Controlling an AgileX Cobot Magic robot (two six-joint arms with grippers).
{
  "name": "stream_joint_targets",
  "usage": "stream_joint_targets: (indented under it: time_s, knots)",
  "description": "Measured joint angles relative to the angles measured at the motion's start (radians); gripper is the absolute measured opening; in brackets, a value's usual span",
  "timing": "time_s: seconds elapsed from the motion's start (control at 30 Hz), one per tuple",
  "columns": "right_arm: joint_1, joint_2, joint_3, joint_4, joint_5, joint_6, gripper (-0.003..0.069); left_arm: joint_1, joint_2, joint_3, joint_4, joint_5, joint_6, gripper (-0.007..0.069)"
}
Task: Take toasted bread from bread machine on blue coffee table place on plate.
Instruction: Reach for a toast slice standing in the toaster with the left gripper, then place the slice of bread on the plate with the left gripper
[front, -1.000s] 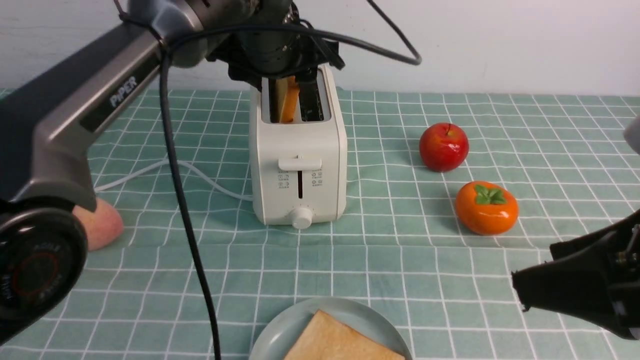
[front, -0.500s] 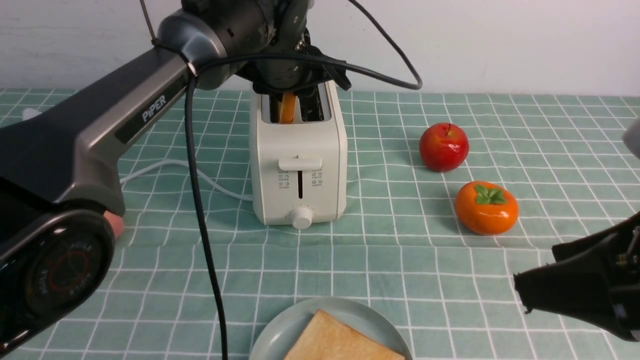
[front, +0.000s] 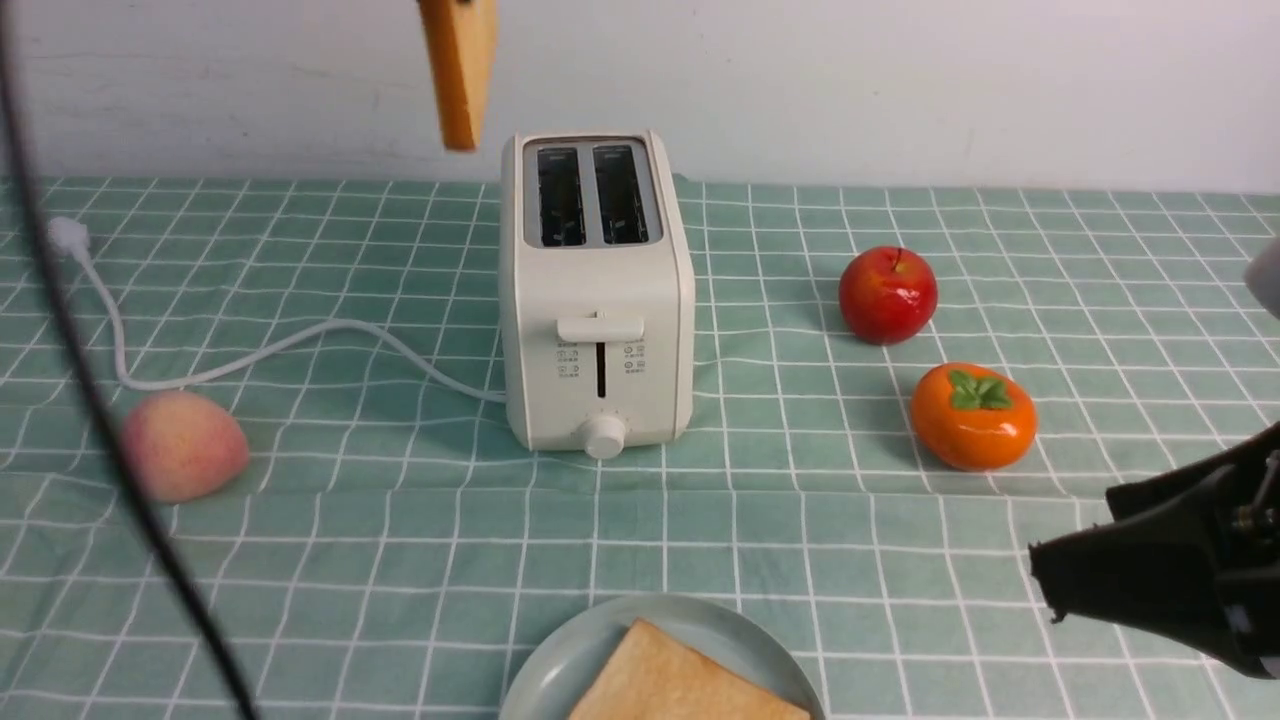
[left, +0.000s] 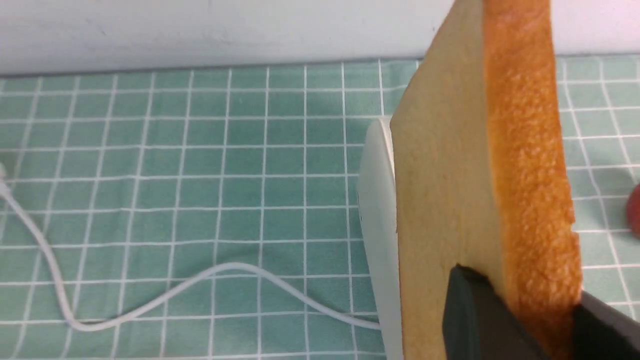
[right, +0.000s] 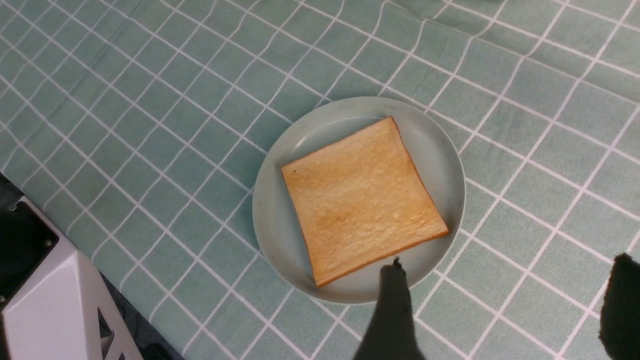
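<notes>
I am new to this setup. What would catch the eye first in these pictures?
A thick golden slice of toast hangs in the air above and left of the cream-white two-slot toaster, held by the left gripper. The toaster's slots are empty, and a second square toast slice lies flat on the round pale blue-green plate nearest the robot. A glossy red apple and an orange persimmon sit to the toaster's right.

The blue coffee table (front: 800, 520) (teal cloth, white grid lines) carries the bread machine (front: 597, 300) standing upright. Its white power cord (front: 300, 340) trails off to the machine's left, where a peach (front: 183, 445) lies. To the machine's right sit an apple (front: 887, 294) and a persimmon (front: 972, 416). In front of the machine lies the plate (front: 560, 650).
</notes>
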Motion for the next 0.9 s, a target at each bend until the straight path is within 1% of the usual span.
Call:
stream_joint_targets:
  time_s: [0.03,0.13,0.17,0.2,0.3,0.33,0.37,0.43,0.5,0.57,0.7,0.73,0.77,0.8,0.83,0.9]
  knots:
    - [0.000,0.000,0.000,-0.003,-0.008,0.000,0.0519,0.001,-0.066,0.001,-0.036,0.023,0.049,0.0094]
    - [0.000,0.000,0.000,-0.007,-0.024,0.000,0.0519,0.001,-0.193,0.049,-0.165,0.027,0.176,0.0094]
    - [0.000,0.000,0.000,-0.008,-0.024,0.000,0.0519,0.001,-0.202,0.063,-0.177,0.027,0.184,0.0094]
    - [0.000,0.000,0.000,-0.010,-0.025,0.000,0.0519,0.001,-0.282,0.136,-0.295,0.027,0.259,0.0094]
    - [0.000,0.000,0.000,-0.011,-0.025,0.000,0.0519,0.001,-0.376,0.302,-0.483,0.027,0.365,0.0094]
    - [0.000,0.000,0.000,-0.011,-0.025,0.000,0.0519,0.001,-0.407,0.378,-0.570,0.027,0.414,0.0094]
    - [0.000,0.000,0.000,-0.011,-0.025,0.000,0.0519,0.001,-0.443,0.477,-0.696,0.027,0.476,0.0094]
    - [0.000,0.000,0.000,-0.011,-0.026,0.000,0.0518,0.001,-0.467,0.632,-0.851,0.027,0.584,0.0094]
    - [0.000,0.000,0.000,-0.011,-0.031,0.000,0.0519,0.000,-0.468,0.801,-0.972,0.008,0.666,0.0094]
    - [0.000,0.000,0.000,-0.012,-0.036,0.000,0.0519,0.000,-0.452,0.944,-1.061,-0.053,0.715,0.0094]
    - [0.000,0.000,0.000,-0.013,-0.040,0.000,0.0519,0.000,-0.376,1.184,-1.196,-0.230,0.807,0.0094]
    - [0.000,0.000,0.000,-0.013,-0.040,0.000,0.0519,0.000,-0.372,1.194,-1.202,-0.230,0.814,0.0094]
    - [0.000,0.000,0.000,-0.013,-0.040,0.000,0.0519,0.000,-0.338,1.267,-1.265,-0.293,0.874,0.0094]
    - [0.000,0.000,0.000,-0.013,-0.040,0.000,0.0519,0.000,-0.322,1.297,-1.297,-0.317,0.902,0.0094]
    - [0.000,0.000,0.000,-0.013,-0.040,0.000,0.0519,0.000,-0.319,1.302,-1.303,-0.317,0.907,0.0094]
    - [0.000,0.000,0.000,-0.013,-0.040,0.000,0.0519,0.000,-0.293,1.346,-1.345,-0.368,0.951,0.0092]
